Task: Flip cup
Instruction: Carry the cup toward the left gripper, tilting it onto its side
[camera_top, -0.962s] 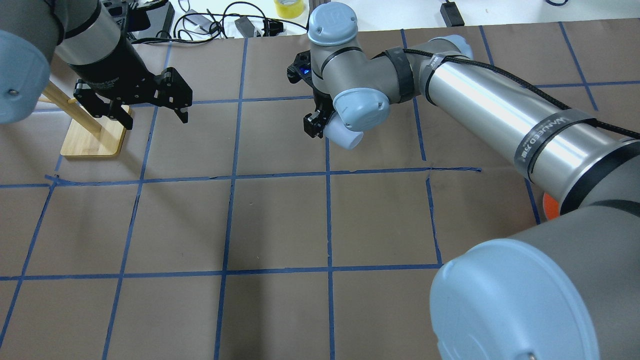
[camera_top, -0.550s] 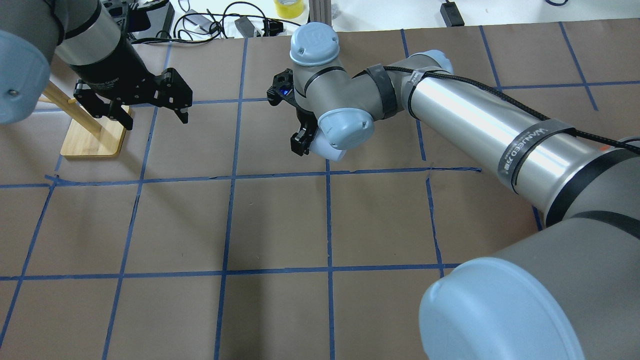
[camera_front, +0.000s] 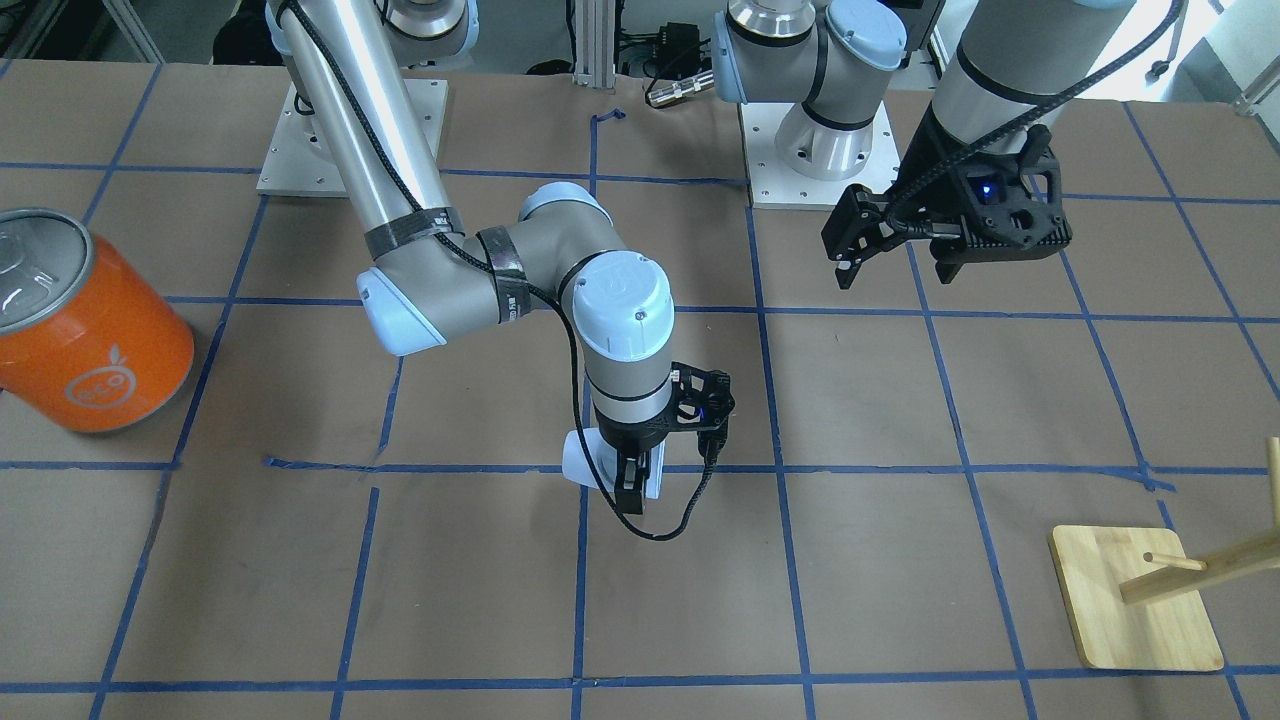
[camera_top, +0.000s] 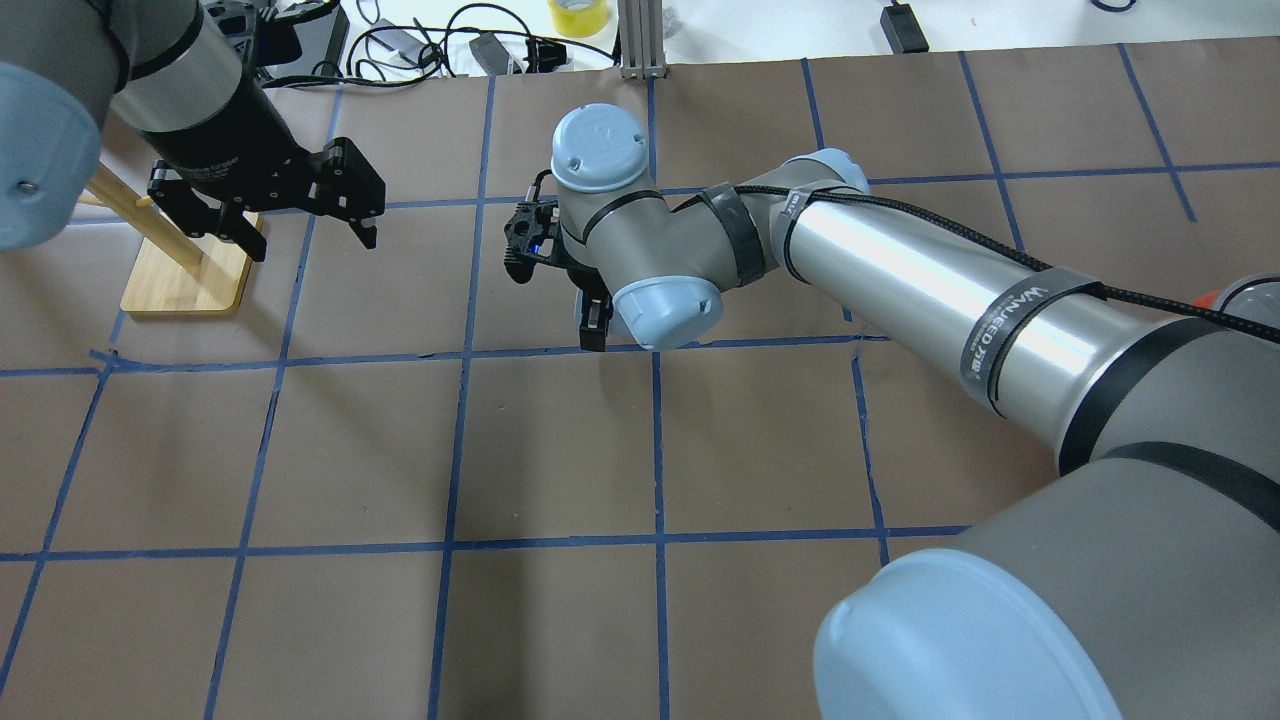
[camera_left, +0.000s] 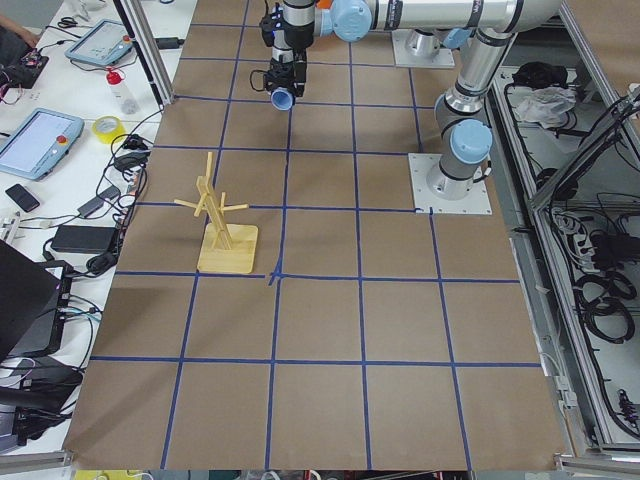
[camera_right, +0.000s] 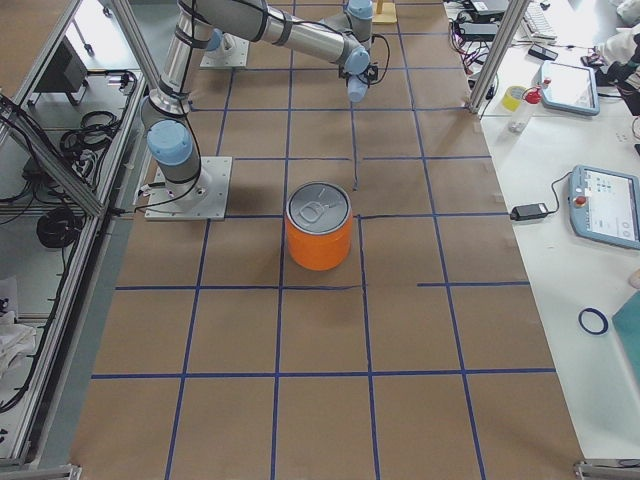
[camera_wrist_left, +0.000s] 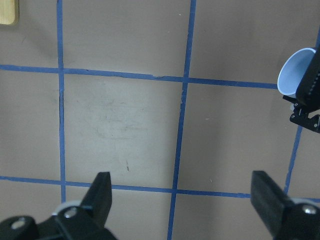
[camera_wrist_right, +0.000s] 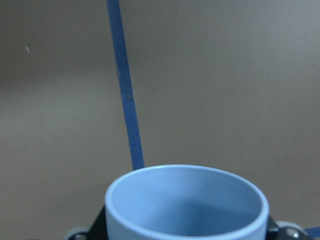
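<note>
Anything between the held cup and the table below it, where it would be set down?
Nothing visible does. The right claw holds the cup over the table; the can and the stand sit far off to the sides, and the left claw is open, well away.

We see a brown paper-covered table (camera_top: 300, 450) gridded with blue tape lines (camera_top: 658, 450), beside a white bench (camera_right: 560, 150) carrying teach pendants (camera_right: 608, 205) and cables (camera_top: 395, 42).
</note>
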